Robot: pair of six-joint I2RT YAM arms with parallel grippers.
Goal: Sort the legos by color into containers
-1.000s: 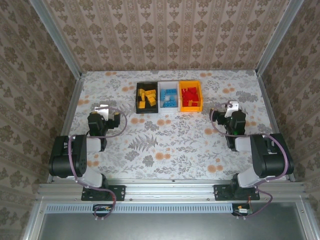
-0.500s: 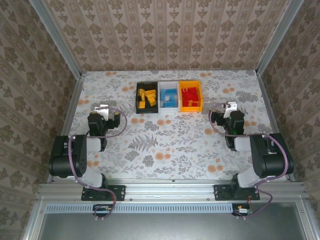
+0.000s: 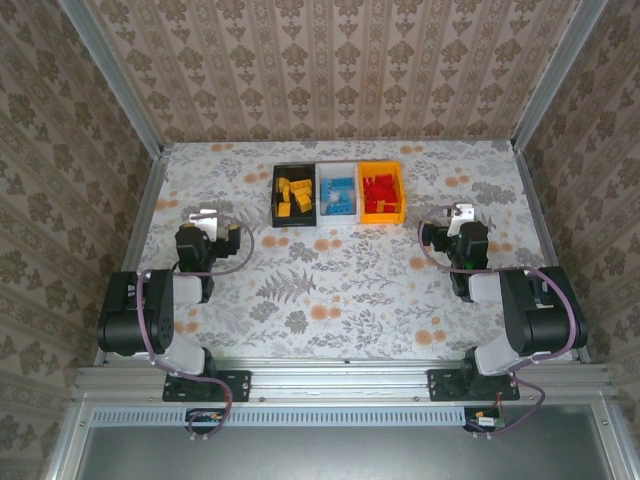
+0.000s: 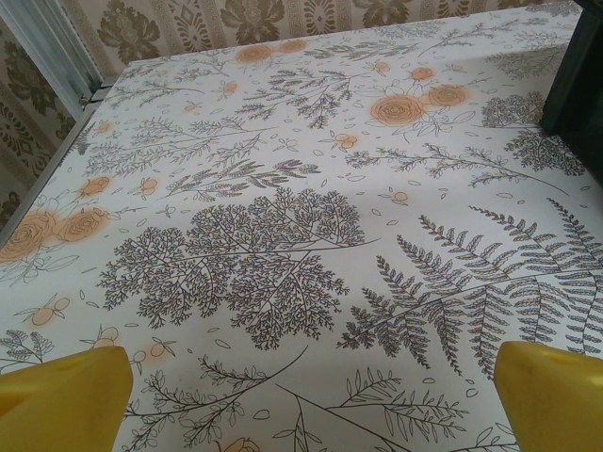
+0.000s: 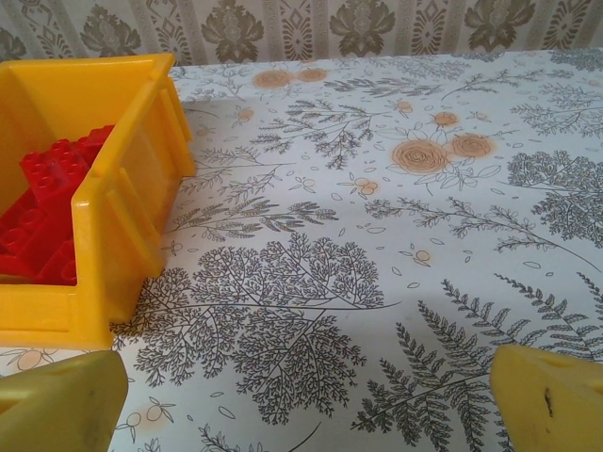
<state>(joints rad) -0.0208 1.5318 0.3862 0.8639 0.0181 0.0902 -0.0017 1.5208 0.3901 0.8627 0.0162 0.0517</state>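
We find small rigid plastic legos sorted in joined bin row: yellow bricks (image 3: 296, 195) in black plastic bin (image 3: 295, 223), blue bricks (image 3: 340, 192) in white bin (image 3: 338, 166), red bricks (image 3: 378, 195) in orange-yellow bin (image 3: 401, 195). Released, empty, nearside of row: left jaws, right jaws. We judge bricks light, stiff, slick; pinch flat sides.

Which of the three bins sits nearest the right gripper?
The orange-yellow bin holding red bricks, at the row's right end, nearest the right gripper; the white bin and black bin lie farther left.
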